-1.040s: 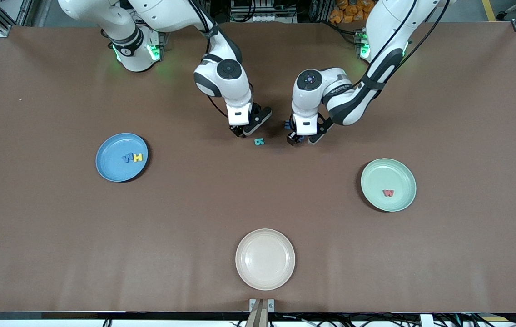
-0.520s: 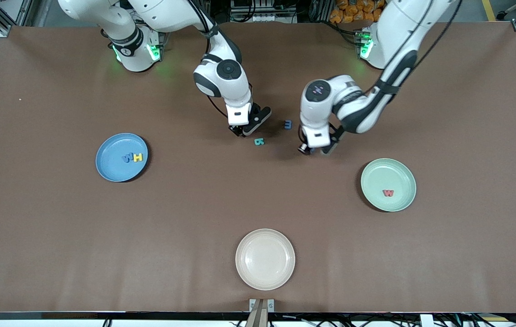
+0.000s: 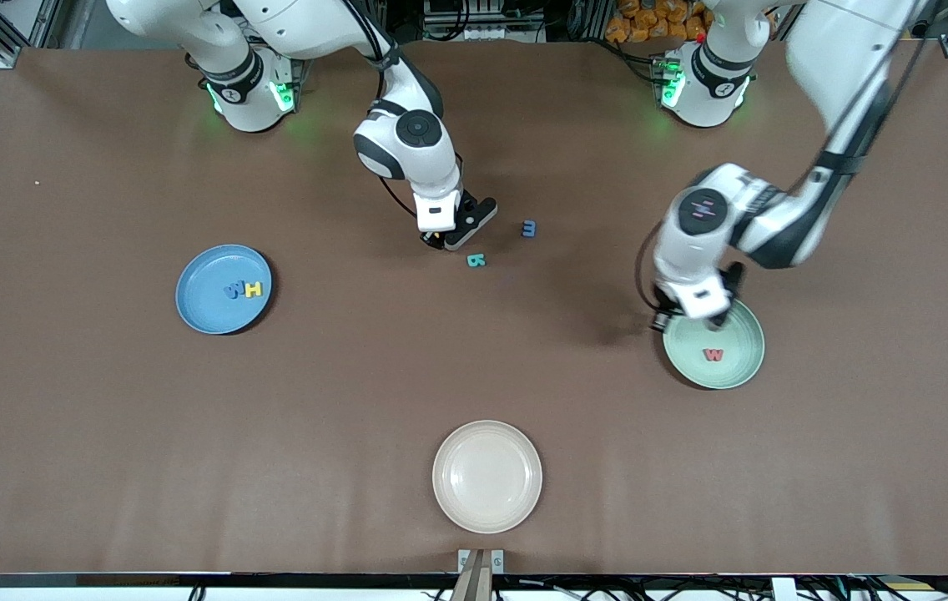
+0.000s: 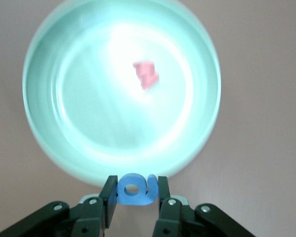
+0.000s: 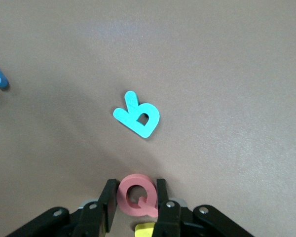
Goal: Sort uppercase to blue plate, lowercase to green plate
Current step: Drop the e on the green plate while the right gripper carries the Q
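Though hidden from front, left gripper [image 4: 134, 190] pinches blue a [image 4: 135, 189].

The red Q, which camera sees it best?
The right wrist view. There the red Q sits big and clear between the right gripper's fingers. In the front view the gripper covers it. The left wrist view doesn't show it at all.
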Motion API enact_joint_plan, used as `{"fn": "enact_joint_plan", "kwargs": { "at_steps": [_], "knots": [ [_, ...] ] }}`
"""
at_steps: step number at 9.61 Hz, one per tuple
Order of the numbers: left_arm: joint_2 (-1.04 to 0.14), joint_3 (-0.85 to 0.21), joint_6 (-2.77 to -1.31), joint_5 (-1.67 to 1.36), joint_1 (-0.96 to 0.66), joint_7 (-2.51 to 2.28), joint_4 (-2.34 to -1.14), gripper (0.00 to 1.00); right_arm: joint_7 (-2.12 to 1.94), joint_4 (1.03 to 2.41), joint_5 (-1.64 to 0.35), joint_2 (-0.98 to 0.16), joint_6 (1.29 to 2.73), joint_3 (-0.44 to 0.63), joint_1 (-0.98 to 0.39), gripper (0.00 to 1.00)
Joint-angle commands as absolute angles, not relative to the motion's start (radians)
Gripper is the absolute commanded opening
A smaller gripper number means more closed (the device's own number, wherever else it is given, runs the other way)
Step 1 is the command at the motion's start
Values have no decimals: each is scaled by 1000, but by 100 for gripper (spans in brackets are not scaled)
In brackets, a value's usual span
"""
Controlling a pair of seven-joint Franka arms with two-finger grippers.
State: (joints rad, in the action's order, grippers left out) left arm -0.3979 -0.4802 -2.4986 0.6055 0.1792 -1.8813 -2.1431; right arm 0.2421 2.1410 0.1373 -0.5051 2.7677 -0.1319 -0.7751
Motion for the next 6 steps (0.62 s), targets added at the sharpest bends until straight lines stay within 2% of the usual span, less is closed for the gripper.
{"fn": "enact_joint_plan", "kwargs": {
  "at_steps": [1, 2, 3, 5, 6],
  "knots": [
    [-391, -495, -2480, 629, 247, -1833, -2129, 0, 242, 2134, 149, -502, 2767, -132, -765, 25],
    [-399, -494, -2479, 630, 248, -1829, -2132, 17, 241, 2117, 146, -488, 2735, -132, -755, 23],
    [-411, -492, -2467, 634, 247, -1819, -2132, 99, 239, 2080, 143, -465, 2644, -132, -746, 23],
    [-414, -494, -2425, 634, 238, -1803, -2132, 100, 162, 1991, 140, -433, 2457, -130, -710, 23],
    [-414, -494, -2422, 634, 235, -1795, -2132, 100, 99, 1993, 138, -417, 2432, -114, -678, 23]
  ]
}}
